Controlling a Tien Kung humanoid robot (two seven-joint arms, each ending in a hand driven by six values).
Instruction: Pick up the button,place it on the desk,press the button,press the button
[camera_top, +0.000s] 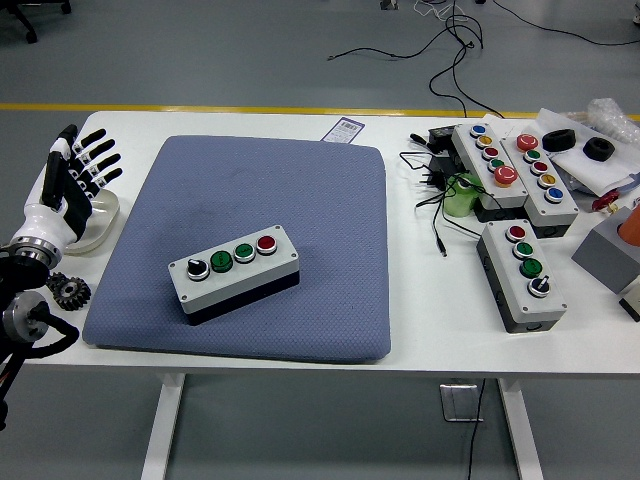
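White table (430, 330) spans the middle of the frame, near edge across the lower third. Lower left: a small dark gear (68, 291) on the table, just beside the mat's left edge. Centre: blue-grey mat (300, 220); on its lower middle sits the button box (234, 272), grey top, dark base, tilted so its right end points up-frame. Its top carries a black knob, two green buttons, one red, left to right. Nothing touches it. Left edge, mid-height: left hand (72, 178), white with black fingers, fingers spread wide and holding nothing, over a pale dish-like object (98, 224) off the mat. Well apart from the box. Right side, lower: a second button box (526, 272) on bare table. Above it, upper right: two longer button boxes (515, 165) side by side, black cables (432, 190) and a green object (462, 196) to their left. Top centre: small printed card (345, 129) at the mat's far edge.
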